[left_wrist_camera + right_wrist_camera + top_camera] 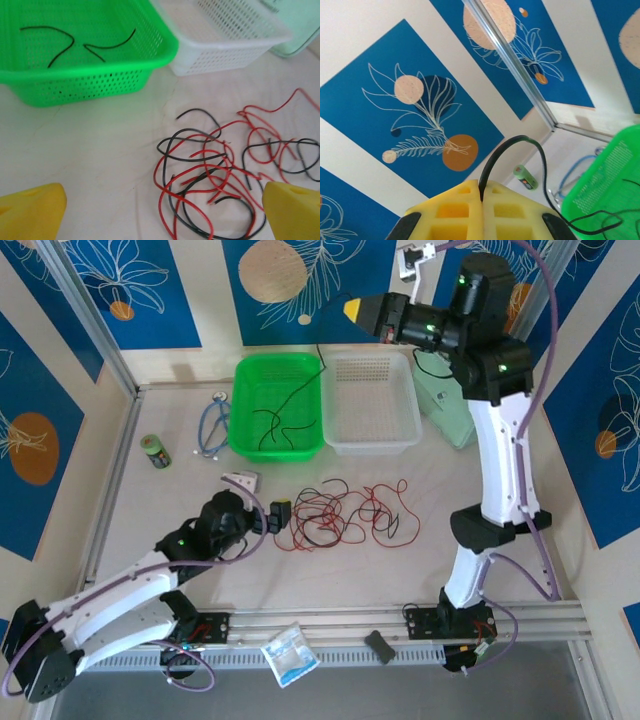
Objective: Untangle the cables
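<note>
Yellow right fingers [455,215], held high, pinch a black cable [519,139]; left fingers [30,210] gape low beside the tangle [220,175].

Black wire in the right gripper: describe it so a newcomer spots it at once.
Start at the green basket at the back of the table, beside the white basket. A black wire runs up from it to the right gripper, pinched between shut yellow fingers. Unlike the red and black tangle on the table, it hangs in the air.
</note>
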You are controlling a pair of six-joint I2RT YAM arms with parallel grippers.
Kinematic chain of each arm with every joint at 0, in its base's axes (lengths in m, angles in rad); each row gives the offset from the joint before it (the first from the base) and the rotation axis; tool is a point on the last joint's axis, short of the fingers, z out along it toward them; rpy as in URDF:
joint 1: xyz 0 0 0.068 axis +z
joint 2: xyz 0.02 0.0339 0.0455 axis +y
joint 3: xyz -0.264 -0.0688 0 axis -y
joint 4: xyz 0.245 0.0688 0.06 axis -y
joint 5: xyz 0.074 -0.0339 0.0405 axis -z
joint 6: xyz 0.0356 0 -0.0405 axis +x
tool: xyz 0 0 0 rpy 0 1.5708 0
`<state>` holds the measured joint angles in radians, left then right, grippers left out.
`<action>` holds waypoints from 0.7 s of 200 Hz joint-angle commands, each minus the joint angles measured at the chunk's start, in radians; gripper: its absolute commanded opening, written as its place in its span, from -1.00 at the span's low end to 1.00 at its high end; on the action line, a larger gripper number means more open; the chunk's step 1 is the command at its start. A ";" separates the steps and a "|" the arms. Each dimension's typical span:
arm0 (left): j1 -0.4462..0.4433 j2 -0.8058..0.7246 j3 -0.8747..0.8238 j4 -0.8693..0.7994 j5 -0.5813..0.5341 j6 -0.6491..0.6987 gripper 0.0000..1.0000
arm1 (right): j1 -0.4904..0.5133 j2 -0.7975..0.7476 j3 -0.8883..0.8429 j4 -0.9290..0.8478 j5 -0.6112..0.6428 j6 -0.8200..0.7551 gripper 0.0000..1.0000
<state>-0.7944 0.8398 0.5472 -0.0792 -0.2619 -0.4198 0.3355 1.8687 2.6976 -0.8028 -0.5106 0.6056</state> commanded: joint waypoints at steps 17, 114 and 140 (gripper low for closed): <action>0.000 -0.102 0.056 -0.180 0.046 -0.012 1.00 | 0.030 0.165 0.104 0.155 -0.065 0.062 -1.00; 0.001 -0.186 0.050 -0.269 0.047 -0.048 1.00 | 0.116 0.434 0.123 0.255 0.020 -0.015 -1.00; 0.000 -0.178 0.055 -0.268 0.040 -0.045 1.00 | 0.136 0.429 0.121 0.253 0.030 -0.035 -1.00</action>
<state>-0.7944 0.6659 0.5819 -0.3321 -0.2173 -0.4633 0.4515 2.3363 2.7873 -0.5804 -0.4892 0.6102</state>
